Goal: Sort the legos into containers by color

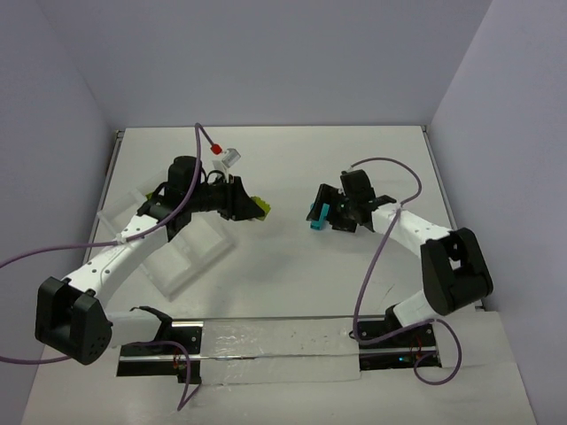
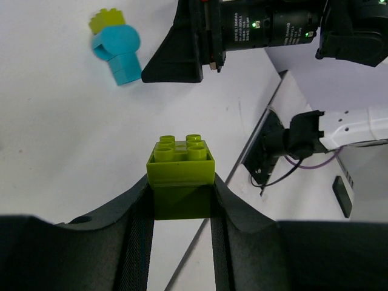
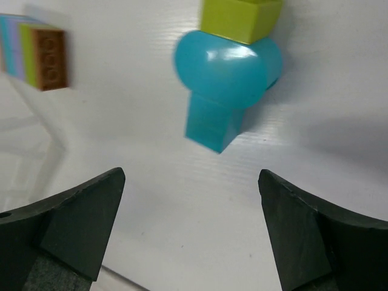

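My left gripper (image 1: 241, 202) is shut on a lime green brick (image 1: 260, 209) and holds it above the table, right of the clear tray (image 1: 188, 262). In the left wrist view the brick (image 2: 180, 173) sits studs up between the fingers (image 2: 136, 230). A teal rounded piece with a lime brick clipped to it (image 3: 225, 73) lies on the table just ahead of my right gripper (image 3: 191, 179), which is open and empty. The piece also shows in the top view (image 1: 316, 218) and the left wrist view (image 2: 115, 47). A multicoloured stack with an orange end (image 3: 37, 51) lies further left.
The tray's translucent wall (image 3: 27, 142) shows at the left of the right wrist view. The left arm reaches over the tray. Purple cables loop beside both arms. A taped strip (image 1: 266, 341) runs along the near edge between the bases.
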